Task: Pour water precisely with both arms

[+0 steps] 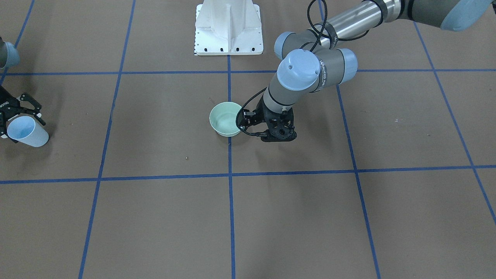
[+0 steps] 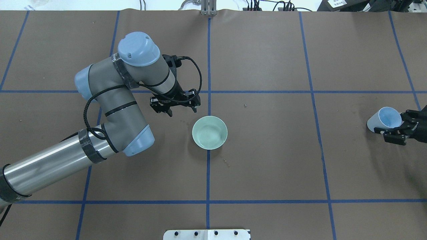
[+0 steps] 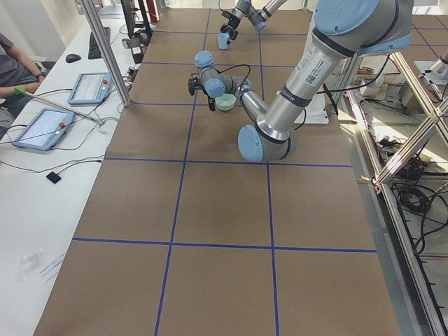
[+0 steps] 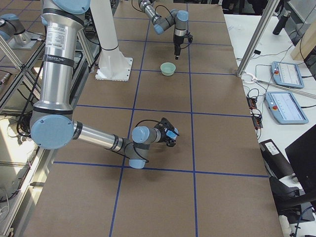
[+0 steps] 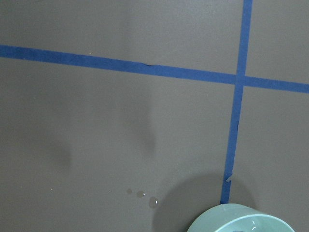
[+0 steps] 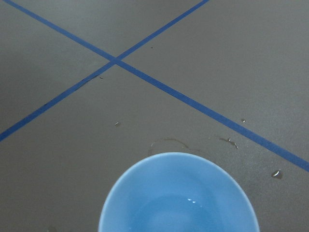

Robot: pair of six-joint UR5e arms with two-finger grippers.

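Observation:
My right gripper is open around a tilted light-blue cup at the table's far right and is starting to close; both also show in the front view as gripper and cup. Small whitish glints of water lie inside the cup. A pale green bowl stands at the table's centre on a blue tape line. My left gripper hangs open with nothing in it just beyond the bowl's far left side, seen as gripper beside the bowl.
Water droplets dot the brown table near the cup, and several more droplets lie by the bowl. The white pedestal stands at the robot's side. A person's sleeve and tablets are at a side desk.

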